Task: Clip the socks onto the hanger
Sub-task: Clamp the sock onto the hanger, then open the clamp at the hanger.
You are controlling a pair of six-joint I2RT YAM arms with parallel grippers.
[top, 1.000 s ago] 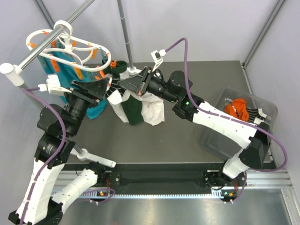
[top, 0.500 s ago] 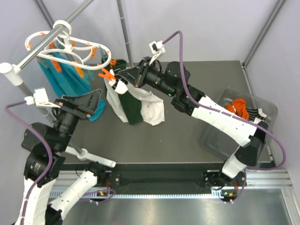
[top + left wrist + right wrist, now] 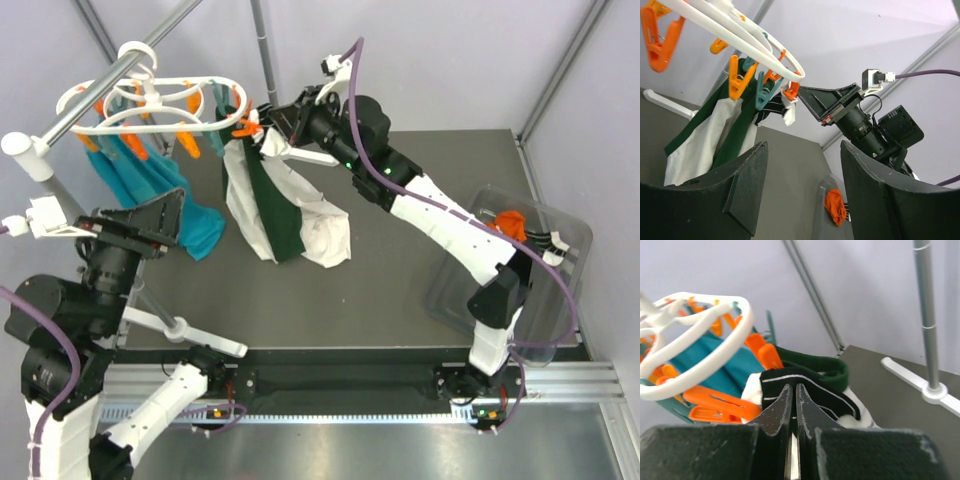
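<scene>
Dark knit with thin white stripes: sock at the centre of the right wrist view, just under the rim of the white hanger and beside two orange clips. Pinched at its top edge by the right gripper, fingers pressed flat together. Cannot tell whether any clip bites the fabric.

From the overhead camera, all of this in the upper middle of the frame, at the hanger's right end. Hanger itself in the upper left, hooked over a grey rail and hanging about level. Teal cloths dangling under its left part. White cloth and green cloth dropping from its right end, lower ends hanging free above the dark table.

Left side of the overhead frame: left gripper, fingers spread wide with nothing between them, apart from the hanger and pointed up toward it.

Right edge of the frame: clear bin on the table, orange sock lying inside.
</scene>
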